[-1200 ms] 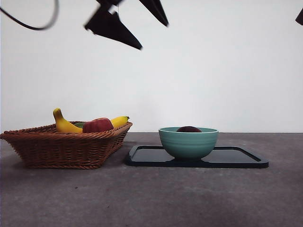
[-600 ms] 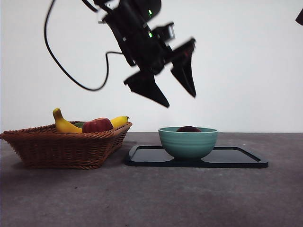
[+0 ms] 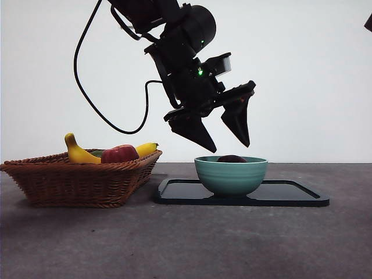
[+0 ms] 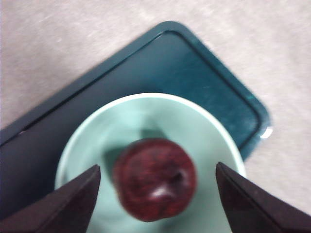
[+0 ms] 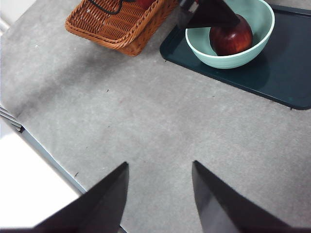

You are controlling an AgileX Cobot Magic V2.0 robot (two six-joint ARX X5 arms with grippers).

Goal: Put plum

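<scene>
Left pincer [image 3: 224, 140] spread wide above plum [image 4: 154, 178] in bowl [image 3: 231, 174].

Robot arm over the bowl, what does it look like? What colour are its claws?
The arm is all black and chunky, with a rounded joint on top. A thin black cable loops out beside it, and a tiny green light glows on its body. The left gripper has two black, pointed, wedge-shaped claws like beaks. The right gripper has the same plain black claws, with no markings.
</scene>
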